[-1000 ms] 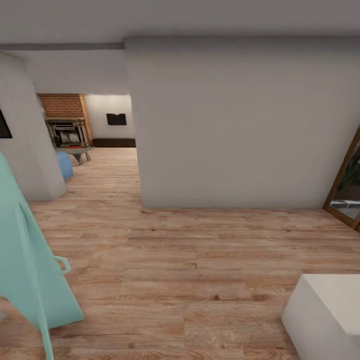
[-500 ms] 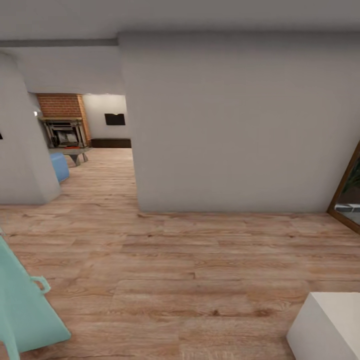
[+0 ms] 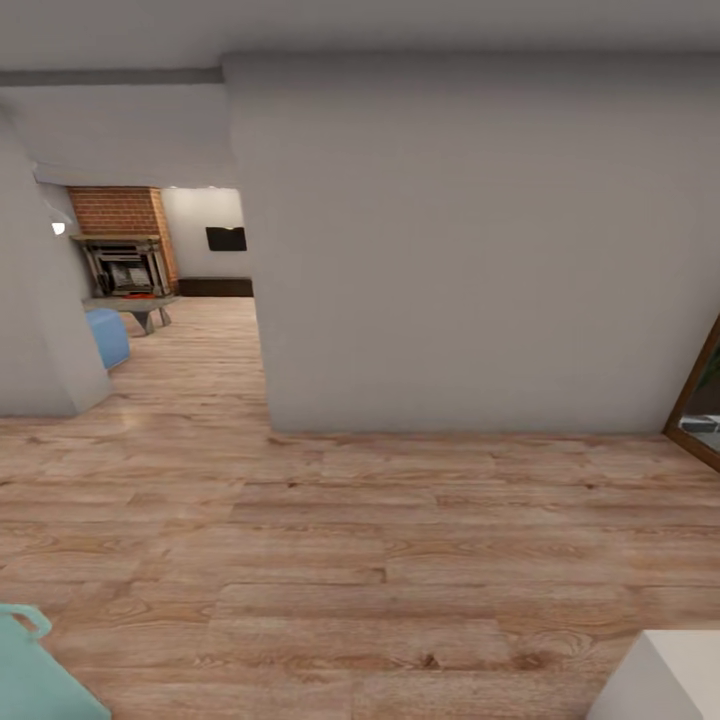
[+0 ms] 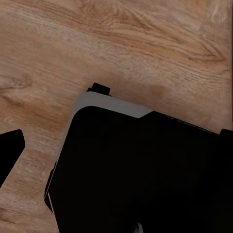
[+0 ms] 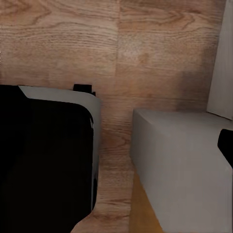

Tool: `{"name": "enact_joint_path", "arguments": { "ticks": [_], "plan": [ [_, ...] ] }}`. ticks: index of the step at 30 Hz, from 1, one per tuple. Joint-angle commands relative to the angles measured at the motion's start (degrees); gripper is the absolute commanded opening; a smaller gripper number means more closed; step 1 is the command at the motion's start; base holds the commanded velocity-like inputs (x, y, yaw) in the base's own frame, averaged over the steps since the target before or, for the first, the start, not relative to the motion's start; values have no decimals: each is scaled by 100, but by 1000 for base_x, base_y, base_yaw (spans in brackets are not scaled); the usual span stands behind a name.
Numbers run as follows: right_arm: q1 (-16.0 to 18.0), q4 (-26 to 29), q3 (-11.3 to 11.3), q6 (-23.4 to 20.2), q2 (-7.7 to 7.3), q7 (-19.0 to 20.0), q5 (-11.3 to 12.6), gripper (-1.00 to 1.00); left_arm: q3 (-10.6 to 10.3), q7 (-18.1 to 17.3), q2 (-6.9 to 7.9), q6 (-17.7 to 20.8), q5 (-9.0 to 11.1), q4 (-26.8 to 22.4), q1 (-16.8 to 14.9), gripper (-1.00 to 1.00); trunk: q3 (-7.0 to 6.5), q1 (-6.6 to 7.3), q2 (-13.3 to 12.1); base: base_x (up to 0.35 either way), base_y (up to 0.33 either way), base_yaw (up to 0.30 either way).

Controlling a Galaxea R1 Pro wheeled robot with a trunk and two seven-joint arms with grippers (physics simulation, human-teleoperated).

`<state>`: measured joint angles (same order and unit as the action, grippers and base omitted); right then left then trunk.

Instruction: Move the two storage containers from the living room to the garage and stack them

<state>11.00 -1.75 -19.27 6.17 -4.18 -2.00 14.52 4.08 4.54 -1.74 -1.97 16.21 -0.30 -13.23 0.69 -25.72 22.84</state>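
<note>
Head view: facing grey wall block [image 3: 470, 250] at frame centre, light wood-plank floor [image 3: 350, 540] spreading across lower half. Living room [image 3: 150, 270] showing through opening at upper left: red-brick fireplace [image 3: 125, 250], blue sofa [image 3: 105, 335] beside it. Wood-framed glass door [image 3: 700, 400] at right edge. Teal object [image 3: 35, 675] at lower left corner, white block [image 3: 665, 680] at lower right corner.

Left wrist view: my dark body part [image 4: 141, 170] hanging over planks; claw state, cannot tell.

Right wrist view: dark body part [image 5: 46, 150] at left, grey-white box [image 5: 184, 165] at right over planks; claw state, cannot tell.
</note>
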Motion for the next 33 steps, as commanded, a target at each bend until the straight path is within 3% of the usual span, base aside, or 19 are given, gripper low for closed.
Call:
{"name": "enact_joint_path", "arguments": {
  "ticks": [1, 7, 33],
  "plan": [
    [7, -18, -49, 30, 7, -2, 51, 100, 39, 11, -2, -17, 5, 4, -2, 100, 7, -6, 8, 323, -13, 0],
    [7, -18, -51, 41, 7, -2, 51, 100, 39, 11, -2, -17, 5, 4, -3, 100, 7, -6, 8, 323, -5, 115],
    [7, -18, -51, 42, 4, -2, 51, 100, 34, 11, -2, -23, 5, 4, -3, 100, 7, -6, 8, 324, 0, 266]
  ]
}}
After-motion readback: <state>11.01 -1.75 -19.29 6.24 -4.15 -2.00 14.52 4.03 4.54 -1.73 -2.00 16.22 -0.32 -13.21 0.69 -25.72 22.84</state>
